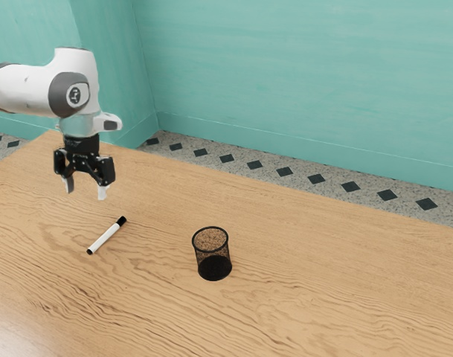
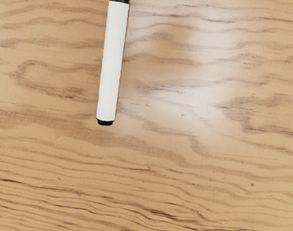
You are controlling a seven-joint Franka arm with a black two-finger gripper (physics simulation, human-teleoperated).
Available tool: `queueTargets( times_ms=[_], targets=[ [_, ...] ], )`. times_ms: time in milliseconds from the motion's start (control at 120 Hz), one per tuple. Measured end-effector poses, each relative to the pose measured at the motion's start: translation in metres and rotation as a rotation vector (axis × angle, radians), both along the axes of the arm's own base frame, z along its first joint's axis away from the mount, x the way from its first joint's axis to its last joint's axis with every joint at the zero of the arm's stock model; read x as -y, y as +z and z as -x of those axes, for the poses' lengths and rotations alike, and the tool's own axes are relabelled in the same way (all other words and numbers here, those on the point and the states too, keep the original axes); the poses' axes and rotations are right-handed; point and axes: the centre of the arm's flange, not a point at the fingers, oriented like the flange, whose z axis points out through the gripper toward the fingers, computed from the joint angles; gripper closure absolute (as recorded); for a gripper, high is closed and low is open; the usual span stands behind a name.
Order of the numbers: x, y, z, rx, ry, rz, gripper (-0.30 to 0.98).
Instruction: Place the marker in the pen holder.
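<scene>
We can read no text, label, brand or number. On our arm, we see a small dark emblem on the round pale cap of a joint, ringed in dark grey, but its shape is too small for us to make out as any letter, figure or known sign.

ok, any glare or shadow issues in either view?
Wrist view: soft pale glare on the tabletop beside the marker, whose white barrel still reads clearly against the wood. Exterior view: pale sheen at the tabletop's lower-left area, no hard-edged shadow visible below the gripper.
</scene>
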Motion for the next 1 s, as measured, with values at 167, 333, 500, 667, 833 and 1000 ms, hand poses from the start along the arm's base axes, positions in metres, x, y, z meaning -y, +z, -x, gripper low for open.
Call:
queueTargets(
  times_ms=[167,333,500,667,833,1000],
  targets=[
    [-0.017,-0.069,-0.014,-0.045,0.036,0.014,0.01],
    [-0.036,-0.117,-0.039,-0.043,0.041,0.021,0.01],
    [-0.056,-0.145,-0.067,-0.023,0.020,0.019,0.01],
    [-0.056,-0.163,-0.077,-0.022,-0.011,0.037,0.01],
    [-0.054,-0.179,-0.076,-0.034,-0.027,0.062,0.02],
    [-0.052,-0.187,-0.076,-0.040,-0.038,0.079,0.03]
  ],
)
